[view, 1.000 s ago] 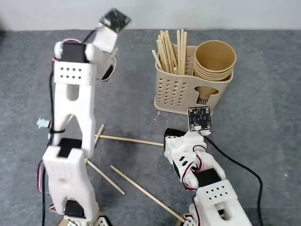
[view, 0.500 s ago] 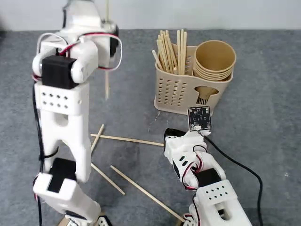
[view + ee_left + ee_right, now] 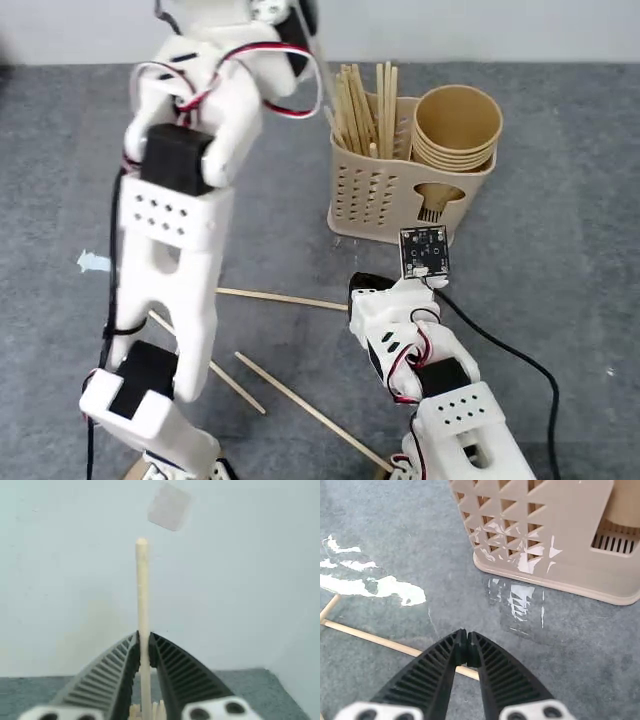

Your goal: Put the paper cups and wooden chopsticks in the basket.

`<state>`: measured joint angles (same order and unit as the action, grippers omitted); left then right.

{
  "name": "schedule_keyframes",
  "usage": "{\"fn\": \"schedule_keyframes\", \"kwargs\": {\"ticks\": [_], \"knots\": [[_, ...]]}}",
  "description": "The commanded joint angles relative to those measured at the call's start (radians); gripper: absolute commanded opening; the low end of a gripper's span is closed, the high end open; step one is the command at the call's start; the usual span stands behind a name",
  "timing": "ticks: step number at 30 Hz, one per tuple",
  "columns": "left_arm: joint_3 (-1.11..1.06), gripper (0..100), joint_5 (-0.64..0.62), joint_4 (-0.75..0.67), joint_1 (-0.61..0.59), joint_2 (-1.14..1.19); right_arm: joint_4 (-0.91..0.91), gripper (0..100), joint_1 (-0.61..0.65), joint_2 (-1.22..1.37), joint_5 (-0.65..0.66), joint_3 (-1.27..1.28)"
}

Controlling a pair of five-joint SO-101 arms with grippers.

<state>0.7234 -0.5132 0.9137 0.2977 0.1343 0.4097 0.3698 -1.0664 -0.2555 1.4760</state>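
Now the left gripper [image 3: 144, 639] is clamping a chopstick [image 3: 142, 587] upright near the basket [image 3: 385, 195] rim. Next it needs lowering inside and releasing. The right gripper [image 3: 467, 636] is sitting closed, empty.

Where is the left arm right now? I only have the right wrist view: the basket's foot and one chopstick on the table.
Observer: The left gripper is shut on a chopstick, raised above the table close to the basket.
Operator: What is already in the basket?
Observer: A stack of paper cups sits in one compartment and a bundle of chopsticks stands in the other.
Operator: How many are left to pick up?
Observer: There are four loose chopsticks on the table, one hidden from the high view by the left arm. No loose cups.
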Motion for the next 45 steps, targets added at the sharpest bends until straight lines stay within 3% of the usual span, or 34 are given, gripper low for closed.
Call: {"fn": "schedule_keyframes", "kwargs": {"ticks": [1,10,15,18,22,27,36,45], "knots": [[-0.117,1,-0.021,-0.158,0.026,-0.063,-0.019,0.9,-0.002,-0.022,0.000,-0.005],[-0.354,1,-0.017,-0.376,0.018,-0.061,-0.019,0.9,-0.002,-0.022,0.000,-0.005],[-0.421,1,-0.006,-0.377,0.015,-0.063,-0.019,1.1,-0.002,-0.022,0.000,-0.005],[-0.383,8,0.028,-0.259,0.018,-0.063,-0.019,1.1,-0.002,-0.022,0.000,-0.005],[-0.260,22,-0.017,-0.018,0.014,-0.063,-0.019,1.1,-0.001,-0.022,0.000,-0.005],[-0.033,20,-0.003,0.247,-0.018,-0.063,-0.019,1.1,0.002,-0.022,0.018,-0.006],[0.232,18,0.169,0.819,-0.126,-0.058,-0.018,1.1,0.002,-0.022,0.064,-0.006],[-0.062,11,0.376,0.842,-0.319,-0.063,-0.016,1.1,0.002,-0.022,0.063,-0.005]]}}
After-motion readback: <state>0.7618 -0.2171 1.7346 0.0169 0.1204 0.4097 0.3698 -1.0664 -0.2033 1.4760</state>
